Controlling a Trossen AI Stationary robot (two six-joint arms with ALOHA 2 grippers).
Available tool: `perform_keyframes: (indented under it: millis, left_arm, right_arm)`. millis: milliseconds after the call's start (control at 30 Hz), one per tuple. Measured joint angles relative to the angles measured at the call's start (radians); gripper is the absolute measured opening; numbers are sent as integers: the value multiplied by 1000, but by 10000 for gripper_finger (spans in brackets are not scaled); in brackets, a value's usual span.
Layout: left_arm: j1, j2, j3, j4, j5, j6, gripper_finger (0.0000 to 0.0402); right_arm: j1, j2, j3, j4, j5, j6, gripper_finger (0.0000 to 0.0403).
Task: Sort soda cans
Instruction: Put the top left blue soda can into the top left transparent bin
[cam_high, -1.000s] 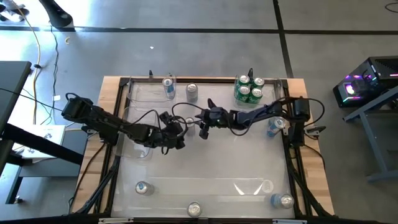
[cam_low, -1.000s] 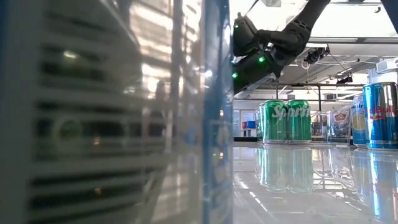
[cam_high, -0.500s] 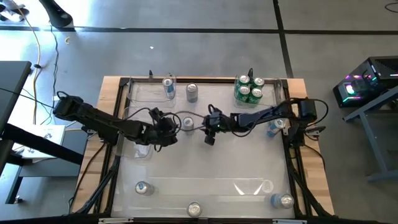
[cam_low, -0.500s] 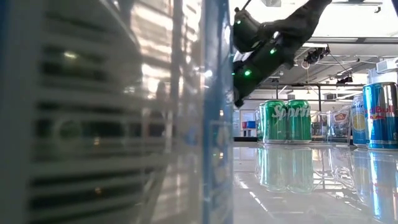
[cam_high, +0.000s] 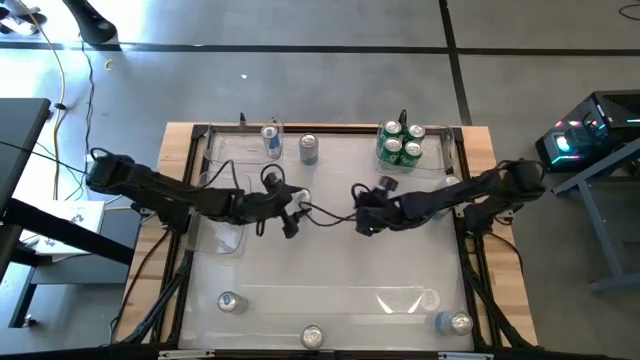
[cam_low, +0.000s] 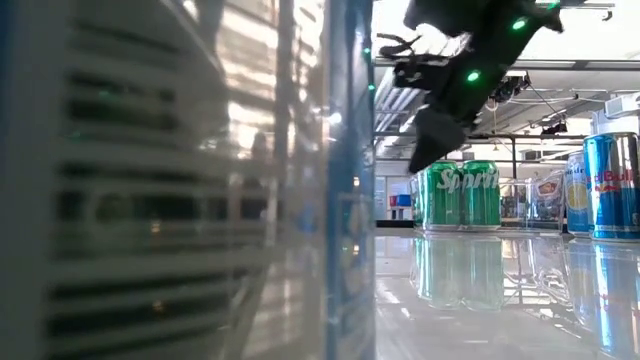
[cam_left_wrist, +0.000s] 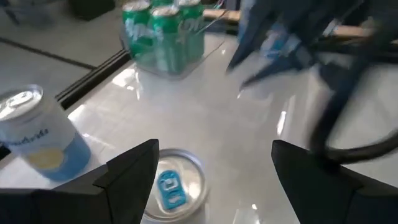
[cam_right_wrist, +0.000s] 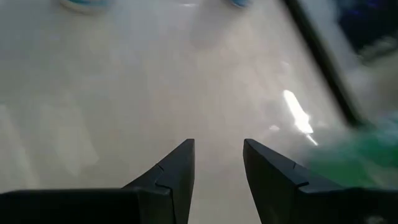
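Blurred right arm (cam_left_wrist: 311, 56) in left wrist view, green cans (cam_right_wrist: 367, 149) smeared at right wrist picture's edge

Upper right of the high view, four green cans (cam_high: 401, 143) with silver tops cluster together. In the left wrist view, a silver can top (cam_left_wrist: 172, 184) shows a blue tab, beside a pale blue-and-yellow can (cam_left_wrist: 38, 137).

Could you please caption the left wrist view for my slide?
Open left tool above a blue-tabbed can, green cans beyond.

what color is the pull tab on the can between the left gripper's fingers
Blue, on a silver top; the can shows best in the left wrist view.
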Motion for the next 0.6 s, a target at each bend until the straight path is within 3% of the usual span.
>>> perform_keyframes:
  millis: [300,400,600]
  left_arm:
    - [22,79,6,9,-113,-102,310]
    - [20,79,7,8,-149,-110,310]
    - [19,84,7,2,-155,-112,310]
  right_arm:
    - [177,-199,0,-498,240,477,133]
    - [227,-244,0,-551,291,563,133]
    - [295,-266,0,-549,364,583,133]
